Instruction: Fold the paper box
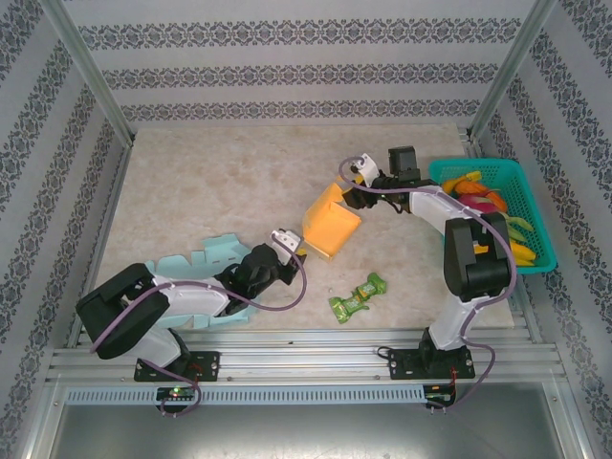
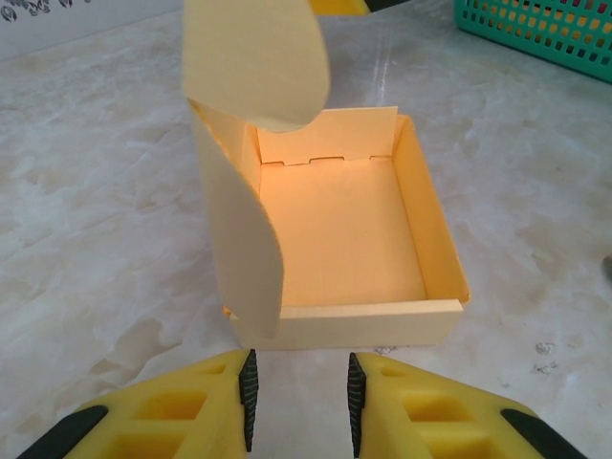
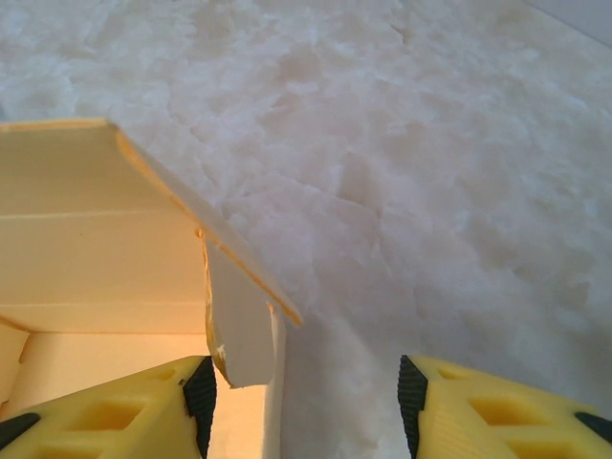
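Yellow paper box (image 1: 330, 228) looking light, flimsy, creasing easily; left pincer (image 2: 301, 397), right pincer (image 3: 304, 392) both gaping, empty; lid flap (image 2: 258, 57) edge likely offering best hold.

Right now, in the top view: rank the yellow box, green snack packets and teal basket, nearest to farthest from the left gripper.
From the left gripper:
1. yellow box: just ahead of it, mid-table.
2. green snack packets: to its right, toward the near edge.
3. teal basket: far right side of the table, beyond the right arm.
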Tool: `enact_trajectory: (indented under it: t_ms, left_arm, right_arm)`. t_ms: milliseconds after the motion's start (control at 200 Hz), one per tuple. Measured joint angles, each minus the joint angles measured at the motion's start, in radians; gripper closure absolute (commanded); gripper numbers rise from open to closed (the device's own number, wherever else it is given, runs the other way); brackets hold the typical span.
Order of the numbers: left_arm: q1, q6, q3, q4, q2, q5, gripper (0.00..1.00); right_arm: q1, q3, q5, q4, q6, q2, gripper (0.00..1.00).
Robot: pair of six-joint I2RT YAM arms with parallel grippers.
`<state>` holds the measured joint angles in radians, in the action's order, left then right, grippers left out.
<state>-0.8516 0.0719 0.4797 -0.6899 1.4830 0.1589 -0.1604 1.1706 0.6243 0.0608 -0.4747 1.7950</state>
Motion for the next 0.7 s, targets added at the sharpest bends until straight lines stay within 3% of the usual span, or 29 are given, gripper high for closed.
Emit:
enact_trajectory:
  t_ms: [205, 325, 385, 475, 699]
  left_arm:
    - [0.000, 0.000, 0.019, -0.007, 0.030, 0.002, 0.68]
    - [0.000, 0.001, 0.031, -0.007, 0.051, 0.004, 0.68]
    - [0.000, 0.001, 0.038, -0.007, 0.058, 0.008, 0.69]
    - [0.000, 0.001, 0.046, -0.007, 0.062, 0.011, 0.69]
    - [0.000, 0.005, 0.055, -0.007, 0.062, 0.023, 0.69]
  right_arm:
    - [-0.025, 0.000, 0.010, -0.014, -0.008, 0.024, 0.57]
    - [-0.034, -0.005, 0.010, -0.018, -0.025, 0.026, 0.74]
    - [-0.034, -0.011, 0.011, -0.021, -0.029, 0.026, 0.75]
    - [-0.034, -0.023, 0.013, -0.021, -0.038, 0.026, 0.86]
    - [-0.040, -0.053, 0.012, -0.039, -0.050, 0.025, 0.95]
